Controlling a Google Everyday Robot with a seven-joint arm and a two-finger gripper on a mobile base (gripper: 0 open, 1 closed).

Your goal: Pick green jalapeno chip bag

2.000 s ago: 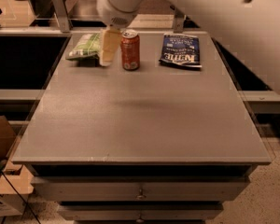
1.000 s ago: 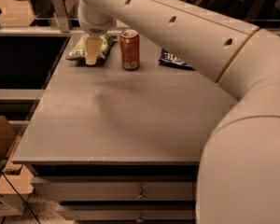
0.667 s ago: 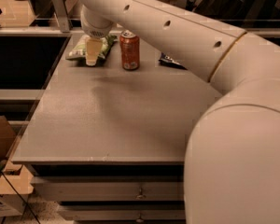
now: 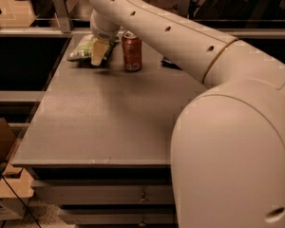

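The green jalapeno chip bag lies at the far left corner of the grey table; it is light green with white patches. My gripper is just above the bag's right end, not yet touching it, and hides that part. The red-orange soda can stands upright just right of the gripper. My big cream arm reaches in from the lower right across the table.
A sliver of the dark blue chip bag shows under the arm, right of the can. A metal rail runs behind the table. Cardboard boxes sit on the floor at the left. Drawers are under the front edge.
The gripper has moved left from beside the can to above the right end of the green bag. The arm has swung in and now covers most of the blue bag.
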